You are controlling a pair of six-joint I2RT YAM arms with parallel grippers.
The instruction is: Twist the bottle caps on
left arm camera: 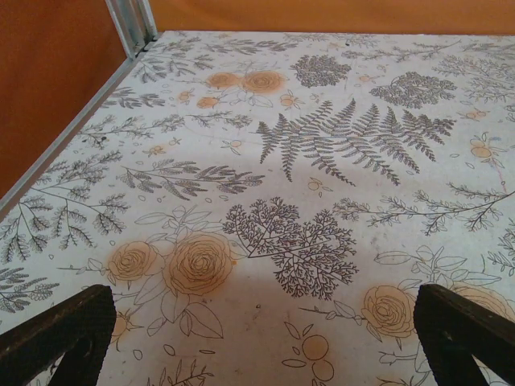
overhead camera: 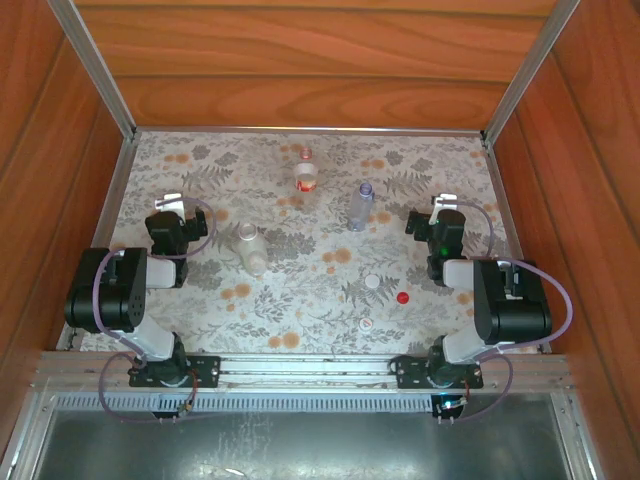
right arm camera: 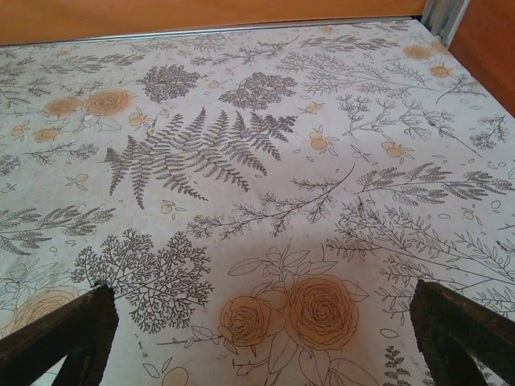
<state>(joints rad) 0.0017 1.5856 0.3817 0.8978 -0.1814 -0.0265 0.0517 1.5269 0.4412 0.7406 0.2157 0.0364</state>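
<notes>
1. Both tools are wide open and empty. My left tool sits at the left side of the worktop and my right tool at the right. Each wrist view has bare floral surface between its fingers.
2. The bottles stand upright. The plain bottle is nearest the left tool, the red-label bottle is farthest back, and the slim purple bottle is right of centre.
3. The caps lie loose near the right arm, well apart from the bottles. The white cap has the red cap just to its right, and the pale cap is closest to the front edge.
4. I judge that nothing is screwed on yet, so the step in hand is the first reach. I would send the right tool to the white cap and the left tool to the plain bottle.
5. I would drop onto the cap from straight above and pinch across its rim so it stays level.
6. I would hold the bottle low on its body, because it looks light and will probably skate or tip.
7. I cannot tell which cap fits which neck. Pairing the red cap with the red-label bottle is only a guess.
</notes>
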